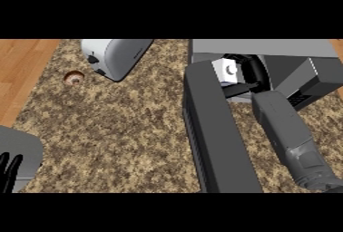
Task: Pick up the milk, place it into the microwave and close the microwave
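Inside microwave [295, 56], right robot hand [253, 74] grips milk [227, 70]

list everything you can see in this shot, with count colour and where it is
counter: one, speckled brown and tan stone top, fills most of the view; a wood strip runs along its left edge
toaster: one, white and grey, top left of centre
small round object: one, brown, left of the toaster; too small to identify
microwave: one, grey, top right, its door swung open toward the viewer
milk: one, white carton, inside the microwave opening
right hand: one, black, inside the microwave beside the milk, on a grey forearm
left hand: one, black, lower left edge, fingers up, resting
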You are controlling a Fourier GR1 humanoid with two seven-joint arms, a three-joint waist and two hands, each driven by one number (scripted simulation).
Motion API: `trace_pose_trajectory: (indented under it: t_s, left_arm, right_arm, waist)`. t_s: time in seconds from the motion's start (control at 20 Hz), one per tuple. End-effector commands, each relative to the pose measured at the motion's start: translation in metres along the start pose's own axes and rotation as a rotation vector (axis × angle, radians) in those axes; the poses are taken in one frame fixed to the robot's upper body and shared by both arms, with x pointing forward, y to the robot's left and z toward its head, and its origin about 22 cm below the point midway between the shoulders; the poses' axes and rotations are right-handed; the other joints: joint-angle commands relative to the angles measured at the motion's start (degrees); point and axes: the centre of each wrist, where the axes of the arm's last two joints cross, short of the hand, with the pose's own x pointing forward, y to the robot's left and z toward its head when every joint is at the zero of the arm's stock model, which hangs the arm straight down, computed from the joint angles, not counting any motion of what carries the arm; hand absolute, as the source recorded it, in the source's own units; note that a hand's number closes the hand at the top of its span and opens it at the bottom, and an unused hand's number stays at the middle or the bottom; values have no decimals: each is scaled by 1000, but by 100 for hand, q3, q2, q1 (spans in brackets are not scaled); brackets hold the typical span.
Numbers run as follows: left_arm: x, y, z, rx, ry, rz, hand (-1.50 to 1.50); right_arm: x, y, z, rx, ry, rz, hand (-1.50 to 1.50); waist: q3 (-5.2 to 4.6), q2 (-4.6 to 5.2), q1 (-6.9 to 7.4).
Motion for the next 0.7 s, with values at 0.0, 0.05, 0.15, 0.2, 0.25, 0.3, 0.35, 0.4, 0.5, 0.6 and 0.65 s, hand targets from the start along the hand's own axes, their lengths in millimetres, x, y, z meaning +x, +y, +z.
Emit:
trace_pose_trajectory:
  t_s: [0.0,0.05,0.15,0.2,0.25,0.3,0.35,0.4,0.5,0.6,0.65]
  left_arm:
    - [-3,2,-14,-30,4,2,-150]
    - [-7,-5,-10,-29,-16,11,-150]
    - [-2,2,-16,-31,-24,1,-150]
    - [-3,3,-14,-44,-24,8,-150]
    - [-11,0,-12,-57,-17,18,-150]
    - [-6,-6,-14,-75,-23,24,-150]
    - [-6,-6,-18,-60,-29,19,-150]
    - [-7,1,-23,-67,-27,17,-150]
    - [1,2,-18,-86,-27,20,-150]
    - [-8,-4,-22,-77,-22,21,-150]
    - [-3,-10,-25,-96,-50,27,-150]
  right_arm:
    - [0,13,-11,16,3,28,150]
    - [1,-1,-11,-29,-11,39,150]
    - [13,1,-26,-28,-13,92,150]
    - [1,2,-13,-25,-31,94,150]
    - [18,-1,-33,-42,-29,104,150]
    - [23,11,-41,-46,-23,117,150]
    - [14,10,-31,-45,-46,123,150]
    - [20,7,-37,-47,-55,154,150]
    - [14,-1,-29,-61,-37,240,150]
    - [23,9,-42,-68,-26,223,150]
    - [25,5,-43,-77,-31,228,150]
  waist:
    - [3,44,60]
    - [7,87,167]
    - [6,104,201]
    - [9,127,250]
    - [4,122,262]
    - [7,130,310]
    - [10,156,317]
    - [7,161,296]
    - [9,179,411]
    - [7,188,404]
    - [13,218,463]
